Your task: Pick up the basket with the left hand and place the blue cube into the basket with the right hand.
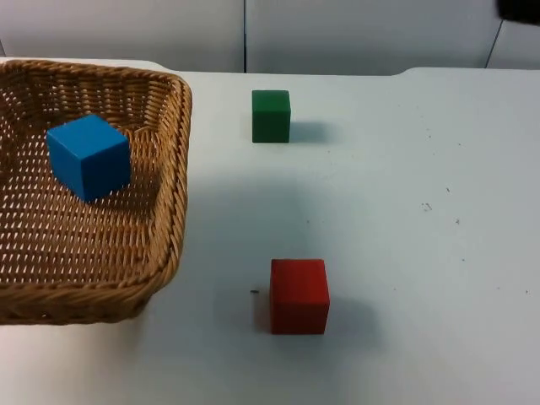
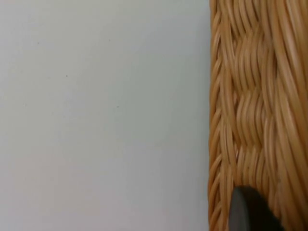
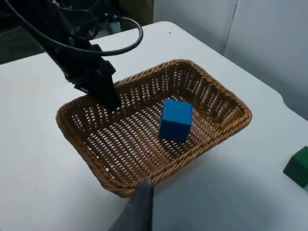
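Observation:
The wicker basket (image 1: 173, 169) is at the table's left with the blue cube (image 1: 89, 156) lying inside it, tilted on the woven floor. In the right wrist view the blue cube (image 3: 175, 120) sits near the middle of the basket (image 3: 120, 185). My left gripper (image 3: 109, 100) is shut on the basket's left rim, and the left wrist view looks along that rim (image 2: 250, 110) past a black fingertip (image 2: 250, 211). The basket is off the table. My right gripper (image 3: 140, 204) hangs apart from the basket's near corner and holds nothing.
A green cube (image 1: 271, 116) stands near the table's far edge, also seen as the green cube (image 3: 299, 166). A red cube (image 1: 299, 295) stands nearer the front, right of the basket. The grey partition wall (image 1: 354, 34) closes the back.

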Controlling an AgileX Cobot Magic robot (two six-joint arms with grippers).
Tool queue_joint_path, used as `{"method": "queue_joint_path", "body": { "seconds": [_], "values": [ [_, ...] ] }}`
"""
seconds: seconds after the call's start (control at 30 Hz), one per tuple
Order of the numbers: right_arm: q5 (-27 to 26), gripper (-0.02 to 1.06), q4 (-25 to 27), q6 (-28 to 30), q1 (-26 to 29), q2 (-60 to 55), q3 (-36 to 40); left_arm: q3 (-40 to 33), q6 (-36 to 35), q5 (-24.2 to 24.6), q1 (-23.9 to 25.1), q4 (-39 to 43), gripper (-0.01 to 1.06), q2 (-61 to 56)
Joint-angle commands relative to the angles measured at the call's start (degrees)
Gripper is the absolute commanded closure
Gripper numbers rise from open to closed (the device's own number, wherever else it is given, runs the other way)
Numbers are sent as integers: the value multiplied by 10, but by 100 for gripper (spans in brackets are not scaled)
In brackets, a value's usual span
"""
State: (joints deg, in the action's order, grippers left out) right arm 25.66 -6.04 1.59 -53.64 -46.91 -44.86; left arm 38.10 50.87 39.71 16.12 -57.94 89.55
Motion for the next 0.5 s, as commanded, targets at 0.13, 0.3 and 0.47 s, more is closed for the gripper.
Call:
{"method": "queue_joint_path", "body": {
  "seconds": [0.13, 0.3, 0.47],
  "values": [
    [36, 15, 3, -1, -1, 86, 21, 23, 31, -3, 2, -39, 105, 48],
    [88, 15, 1, -1, -1, 133, 21, 38, 75, -7, 2, -76, 105, 86],
    [107, 15, 1, -1, -1, 141, 21, 54, 91, -13, 2, -82, 105, 118]
  ]
}}
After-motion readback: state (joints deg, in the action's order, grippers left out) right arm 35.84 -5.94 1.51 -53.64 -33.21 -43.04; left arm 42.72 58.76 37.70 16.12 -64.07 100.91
